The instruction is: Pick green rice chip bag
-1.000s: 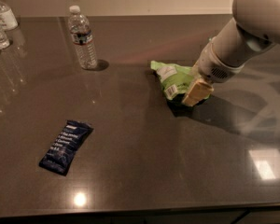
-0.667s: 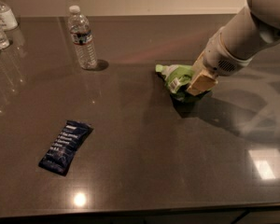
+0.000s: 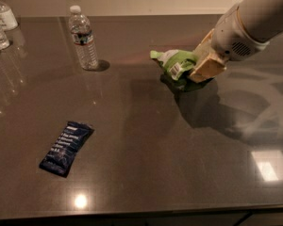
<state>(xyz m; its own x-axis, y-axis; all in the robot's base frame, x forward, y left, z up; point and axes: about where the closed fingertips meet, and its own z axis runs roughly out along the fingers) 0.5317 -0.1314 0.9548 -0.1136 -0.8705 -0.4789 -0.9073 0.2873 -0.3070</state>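
Dark table point(image 3: 141, 182); white arm point(image 3: 254, 22), reaching in from upper right; gripper point(image 3: 194, 69), right of centre, fingers pinched on the green rice chip bag point(image 3: 177, 62), presumably to lift it; water bottle point(image 3: 84, 41), upper left; blue wrapper point(image 3: 66, 147), lower left.

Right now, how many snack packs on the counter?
2. The green rice chip bag, back right, held in the gripper; dark-blue bar wrapper, front left. The arm could hide more.
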